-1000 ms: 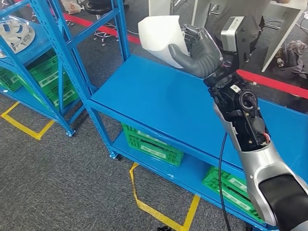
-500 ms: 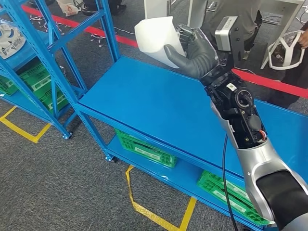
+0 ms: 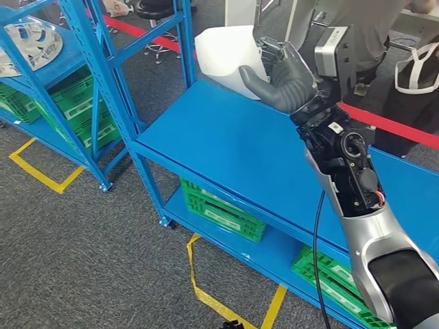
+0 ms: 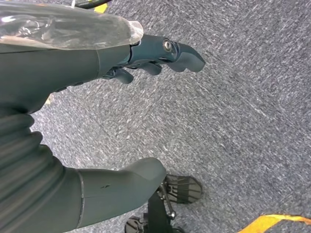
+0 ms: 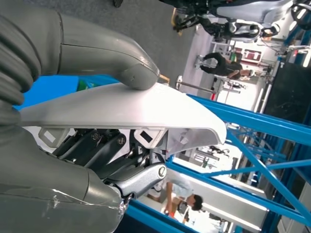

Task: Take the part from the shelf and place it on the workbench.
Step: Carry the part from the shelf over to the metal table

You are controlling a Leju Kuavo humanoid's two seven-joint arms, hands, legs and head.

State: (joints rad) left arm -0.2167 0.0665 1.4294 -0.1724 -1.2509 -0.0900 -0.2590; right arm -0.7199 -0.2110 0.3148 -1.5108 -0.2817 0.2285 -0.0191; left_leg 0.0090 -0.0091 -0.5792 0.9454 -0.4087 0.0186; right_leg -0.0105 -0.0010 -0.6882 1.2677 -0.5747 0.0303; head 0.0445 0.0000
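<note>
Head view shows the right hand [image 3: 282, 82] raised over the far edge of the blue workbench [image 3: 243, 154], gripping a white part [image 3: 228, 51]. Its thick grey thumb lies across the part's near face, with the darker fingers behind it. The part is a smooth, curved white shell, held up in the air above the bench top and not touching it. From the right wrist view the same hold is plain: the thumb presses on the outer side of the white part [image 5: 121, 109], and the dark fingers [image 5: 95, 148] sit against its inner side, where small moulded tabs show.

Behind the hand, the right forearm runs back toward the lower right of the head view, its black wrist housing open, with a dark cable hanging beside it.

The left hand [image 4: 110, 121] hangs over grey carpet [image 4: 238, 111]; its thumb and fingers are spread apart with nothing between them.

Under the workbench top, on a lower blue shelf, stand green crates [image 3: 220, 209]. To the left rises a blue rack [image 3: 98, 82], with more green crates on its lower level and a pale part on an upper shelf. Yellow tape [image 3: 38, 175] marks the carpet in front of both. A red line [image 3: 398, 127] crosses the floor beyond the bench, where a person in dark trousers stands.
</note>
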